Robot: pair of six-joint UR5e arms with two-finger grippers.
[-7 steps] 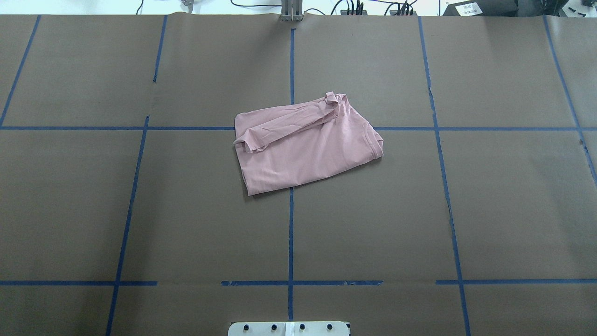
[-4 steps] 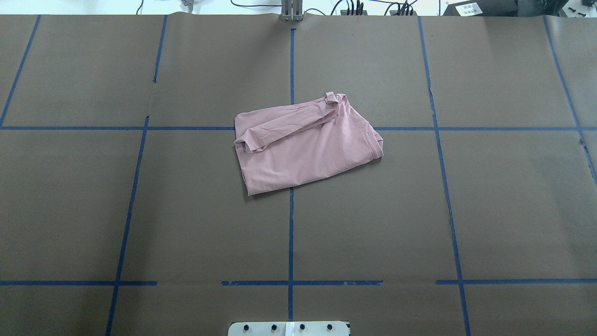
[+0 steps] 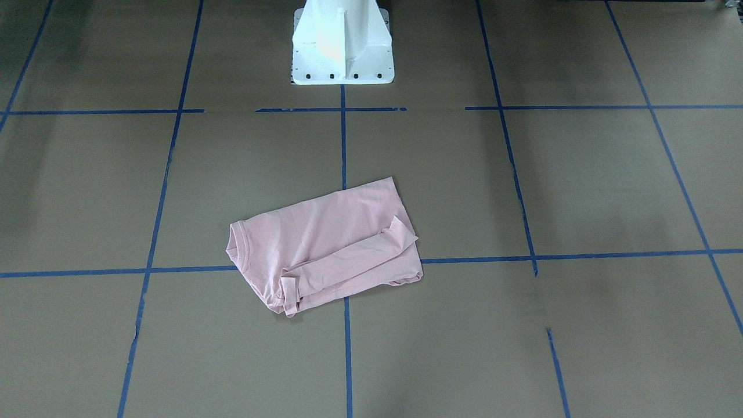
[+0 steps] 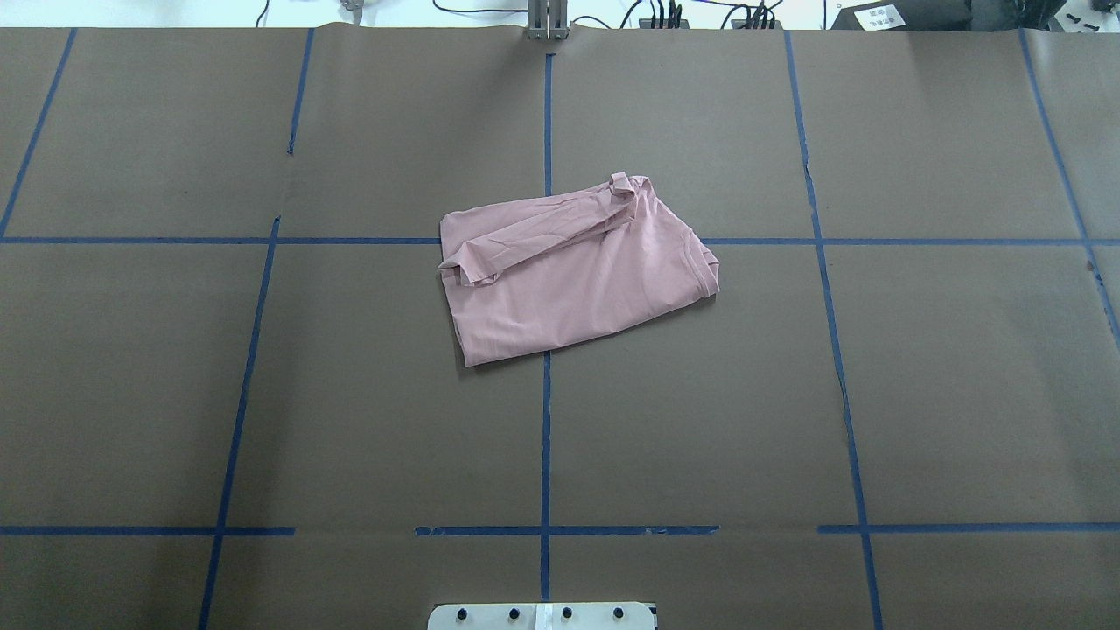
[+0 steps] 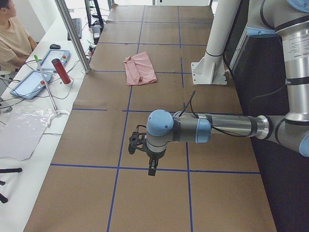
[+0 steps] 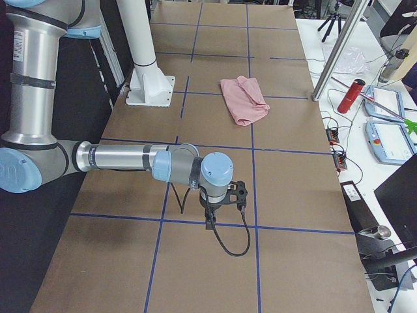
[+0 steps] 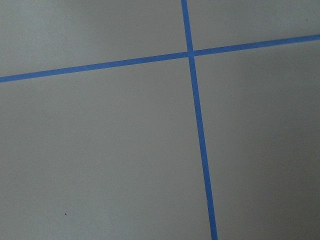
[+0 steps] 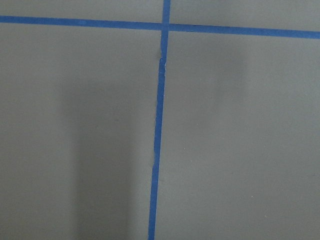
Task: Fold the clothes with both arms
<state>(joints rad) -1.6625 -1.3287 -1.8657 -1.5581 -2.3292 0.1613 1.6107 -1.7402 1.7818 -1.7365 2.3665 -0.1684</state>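
The pale pink T-shirt lies folded in a rough rectangle near the table's middle, one sleeve laid across its far side and the ribbed collar at its right end. It also shows in the front view and both side views. Its print is hidden. My left gripper hangs over bare table far from the shirt, seen only in the left side view. My right gripper hangs likewise, seen only in the right side view. I cannot tell whether either is open or shut. Neither holds the shirt.
The brown table cover carries a grid of blue tape lines. The white pedestal base stands at the robot's edge. Beyond the far edge are a metal post, a red bottle, tablets and a seated operator.
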